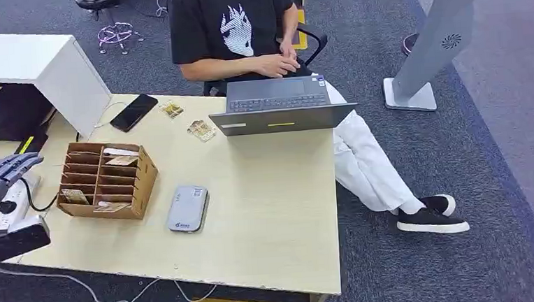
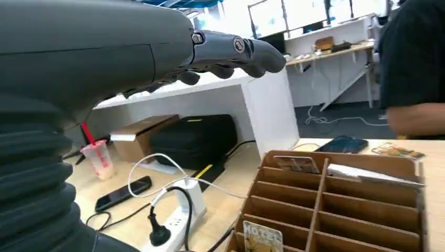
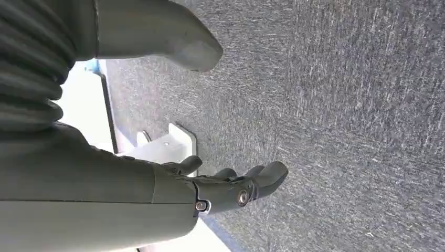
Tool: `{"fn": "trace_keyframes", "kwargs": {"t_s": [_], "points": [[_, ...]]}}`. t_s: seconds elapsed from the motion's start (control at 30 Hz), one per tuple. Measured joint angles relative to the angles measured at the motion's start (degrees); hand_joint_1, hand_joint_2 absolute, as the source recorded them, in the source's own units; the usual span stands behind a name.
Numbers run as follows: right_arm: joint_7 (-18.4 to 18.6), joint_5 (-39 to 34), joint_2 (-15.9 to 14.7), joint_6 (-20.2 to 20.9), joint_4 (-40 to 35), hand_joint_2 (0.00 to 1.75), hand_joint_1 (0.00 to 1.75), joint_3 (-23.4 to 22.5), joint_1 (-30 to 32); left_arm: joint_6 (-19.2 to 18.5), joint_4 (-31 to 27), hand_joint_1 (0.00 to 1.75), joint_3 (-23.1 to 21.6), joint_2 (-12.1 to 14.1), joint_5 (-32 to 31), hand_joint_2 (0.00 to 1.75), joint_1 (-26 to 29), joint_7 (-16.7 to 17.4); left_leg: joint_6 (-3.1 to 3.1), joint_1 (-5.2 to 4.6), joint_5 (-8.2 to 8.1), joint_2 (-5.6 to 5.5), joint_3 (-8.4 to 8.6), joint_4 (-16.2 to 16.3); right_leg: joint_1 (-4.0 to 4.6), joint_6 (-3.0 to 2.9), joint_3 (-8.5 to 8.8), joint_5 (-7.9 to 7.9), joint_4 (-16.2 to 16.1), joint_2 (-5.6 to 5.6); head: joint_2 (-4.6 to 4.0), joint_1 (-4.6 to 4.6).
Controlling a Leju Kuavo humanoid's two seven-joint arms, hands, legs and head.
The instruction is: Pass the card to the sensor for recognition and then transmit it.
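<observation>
At the left edge of the head view I have my left hand raised beside the table, fingers apart and holding nothing. Just to its right stands the cardboard organizer, and the card I judge I should take sits upright in a near-left slot; it also shows in the left wrist view. To do this well I would bring the hand over the organizer's rim, pinch the card by its exposed top edge and lift straight up so it does not drag the dividers, then carry it right to the grey sensor lying flat near the table's middle. My right hand hangs over the carpet, fingers loosely spread, empty. The pale wooden table stands on dark grey carpet; a person sits at the upper centre behind a laptop.
</observation>
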Motion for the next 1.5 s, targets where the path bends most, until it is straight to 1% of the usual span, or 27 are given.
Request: {"fn": "trace_keyframes", "kwargs": {"t_s": [0.27,0.43,0.5,0.73,1.03,1.3,1.4,1.5], "points": [[0.1,0.2,0.0,0.1,0.0,1.75,0.00,-0.2,0.0,0.8,2.7,0.00,-1.5,-2.9,-1.9,1.75,-0.4,-0.7,0.00,0.00,0.00,0.01,0.00,0.0,0.00,0.00,-0.01,0.00,0.0,0.01,0.00,0.02],[0.7,1.1,0.0,0.1,0.0,1.75,0.00,-0.2,0.0,2.8,4.3,0.00,-2.8,-6.4,-3.1,1.75,0.3,-2.4,0.00,-0.01,-0.01,0.02,-0.01,0.0,-0.01,0.00,-0.01,0.00,0.0,0.01,0.00,0.02],[0.7,1.2,0.0,0.1,0.0,1.75,0.00,-0.3,0.0,3.5,4.7,0.00,-3.4,-7.4,-3.3,1.75,0.9,-2.8,0.00,-0.01,-0.01,0.02,-0.01,0.0,-0.01,0.00,-0.01,0.00,0.0,0.01,0.00,0.02],[0.7,1.9,0.0,0.1,0.0,1.75,0.00,-0.3,0.0,4.1,5.3,0.00,-4.4,-9.4,-3.3,1.75,2.2,-3.0,0.00,0.00,0.00,0.01,-0.01,0.0,0.00,0.00,-0.01,0.00,0.0,0.00,0.00,0.02],[0.7,1.9,0.0,0.1,0.0,1.75,0.00,-0.4,0.0,4.2,5.7,0.00,-4.6,-10.3,-3.1,1.75,2.5,-3.0,0.00,0.00,0.00,0.01,-0.01,0.0,0.00,0.00,-0.01,0.00,0.0,0.00,0.00,0.00],[0.9,2.1,0.0,0.2,0.0,1.75,0.00,-0.6,0.0,4.2,5.7,0.00,-4.1,-10.3,-1.8,1.75,4.5,-3.0,0.00,0.00,-0.01,0.01,-0.01,0.0,0.00,0.00,-0.01,-0.01,0.0,0.00,0.00,0.02],[0.9,2.0,0.0,0.2,0.0,1.75,0.00,-0.6,0.0,3.5,5.7,0.00,-3.3,-9.8,-1.4,1.75,4.9,-2.8,0.00,0.00,0.00,0.01,-0.01,0.0,0.00,0.00,-0.01,0.00,0.0,0.00,0.00,0.00],[0.8,2.0,0.0,0.2,0.0,1.75,0.00,-0.7,0.0,2.2,5.8,0.00,-2.9,-8.9,-1.4,1.75,4.7,-1.5,0.00,0.01,0.00,0.00,0.00,0.0,0.00,0.00,-0.01,0.00,0.0,0.00,0.00,0.04]]}}
